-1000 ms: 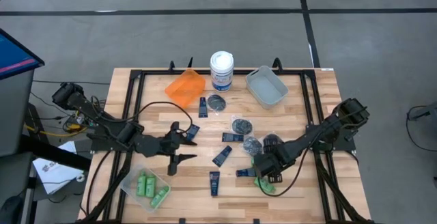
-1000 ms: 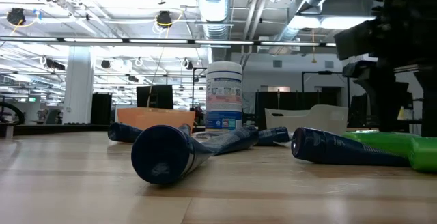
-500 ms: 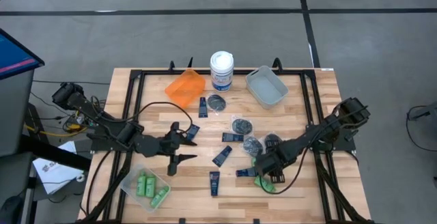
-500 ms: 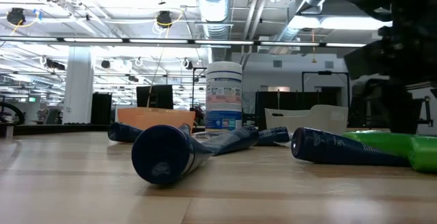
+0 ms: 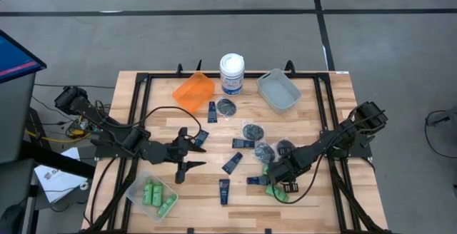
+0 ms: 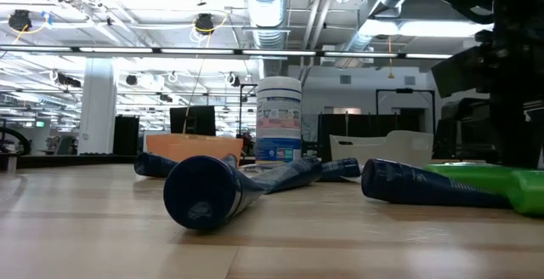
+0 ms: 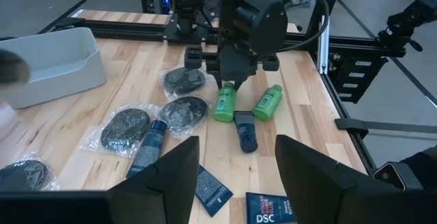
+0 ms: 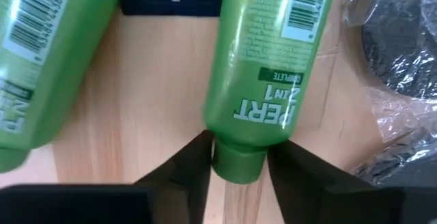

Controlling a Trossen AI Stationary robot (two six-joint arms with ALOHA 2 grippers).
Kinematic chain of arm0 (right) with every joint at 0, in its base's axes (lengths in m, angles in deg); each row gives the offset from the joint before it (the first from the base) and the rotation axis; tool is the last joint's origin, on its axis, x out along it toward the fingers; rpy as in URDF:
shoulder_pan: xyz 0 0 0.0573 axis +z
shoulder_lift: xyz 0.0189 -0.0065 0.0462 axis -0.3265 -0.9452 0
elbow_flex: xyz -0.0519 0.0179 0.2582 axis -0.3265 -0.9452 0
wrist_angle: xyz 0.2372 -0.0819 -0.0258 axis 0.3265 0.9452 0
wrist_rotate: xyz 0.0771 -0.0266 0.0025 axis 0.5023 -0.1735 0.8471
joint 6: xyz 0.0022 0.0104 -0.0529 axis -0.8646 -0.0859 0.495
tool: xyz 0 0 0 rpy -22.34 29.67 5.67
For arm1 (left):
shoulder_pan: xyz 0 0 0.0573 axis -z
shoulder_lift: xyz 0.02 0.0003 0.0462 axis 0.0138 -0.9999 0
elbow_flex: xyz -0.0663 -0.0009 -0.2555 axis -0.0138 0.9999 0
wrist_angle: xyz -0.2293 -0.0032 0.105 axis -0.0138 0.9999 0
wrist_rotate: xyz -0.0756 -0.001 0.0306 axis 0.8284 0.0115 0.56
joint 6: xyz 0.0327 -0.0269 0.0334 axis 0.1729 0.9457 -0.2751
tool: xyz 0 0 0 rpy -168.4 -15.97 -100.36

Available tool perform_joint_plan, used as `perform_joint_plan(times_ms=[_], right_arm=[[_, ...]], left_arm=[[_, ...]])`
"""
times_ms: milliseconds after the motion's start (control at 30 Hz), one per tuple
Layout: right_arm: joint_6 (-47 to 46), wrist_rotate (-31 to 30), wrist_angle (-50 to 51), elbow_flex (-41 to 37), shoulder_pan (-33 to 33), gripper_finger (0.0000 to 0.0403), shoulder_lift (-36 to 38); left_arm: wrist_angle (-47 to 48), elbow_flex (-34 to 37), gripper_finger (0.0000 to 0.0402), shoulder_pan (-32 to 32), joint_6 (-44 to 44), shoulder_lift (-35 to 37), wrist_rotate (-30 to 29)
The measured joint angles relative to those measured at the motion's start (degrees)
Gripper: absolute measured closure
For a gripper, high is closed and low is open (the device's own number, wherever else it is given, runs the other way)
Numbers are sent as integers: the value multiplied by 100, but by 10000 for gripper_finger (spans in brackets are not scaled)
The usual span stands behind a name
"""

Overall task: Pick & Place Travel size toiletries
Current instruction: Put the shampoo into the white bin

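At table's right front, right gripper down over two green bottles lying side by side on the bare wood, beside a navy tube. Fingers either side of one bottle's cap, narrowing, apparently touching but not visibly clamped. Grip sits low on the cap; would hold better higher, on the bottle's body. Close fully, confirm hold before any lift, raise straight to avoid nudging the neighbour bottle or wrapped grey pots. Likely destination: clear bin with green bottles at left front. Left gripper waiting at mid-table, fingers apart, empty.
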Motion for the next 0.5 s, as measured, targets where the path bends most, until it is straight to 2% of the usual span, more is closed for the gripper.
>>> perform_joint_plan(times_ms=[200, 300, 500], right_arm=[[46, -27, 19, -1, -2, 320, 27], [92, -120, 46, -28, -8, 318, 175], [166, -737, 258, -30, -50, 304, 906]], left_arm=[[0, 0, 212, 1, 0, 0, -2], [-2, 0, 212, 2, 0, 0, -4], [-7, 0, 212, 1, -271, 0, -32]])
